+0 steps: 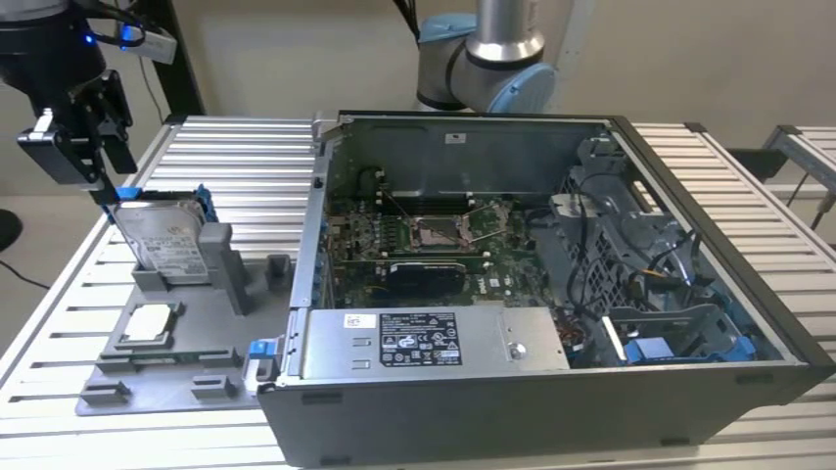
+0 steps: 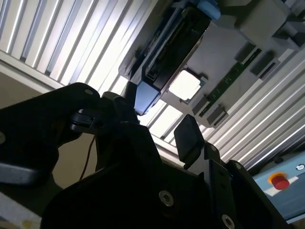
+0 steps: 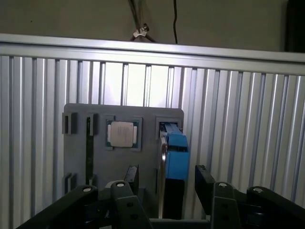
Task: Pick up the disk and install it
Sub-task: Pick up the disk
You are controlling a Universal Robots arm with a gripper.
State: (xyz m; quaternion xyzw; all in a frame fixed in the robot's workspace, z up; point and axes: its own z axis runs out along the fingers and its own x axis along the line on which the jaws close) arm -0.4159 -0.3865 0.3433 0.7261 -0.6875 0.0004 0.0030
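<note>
Silver metal with blue rails, the disk (image 1: 167, 235) stands on edge in the grey holder (image 1: 157, 387) on the slatted surface (image 1: 235, 147), the released claw (image 3: 167, 183) poised over it, jaws parted to either side of its top edge

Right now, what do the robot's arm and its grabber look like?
The arm is a shiny silver tube with pale blue caps on its round joints. The gripper is black and blocky, with flat black jaws and small round screws. A little blue light glows above it.
</note>
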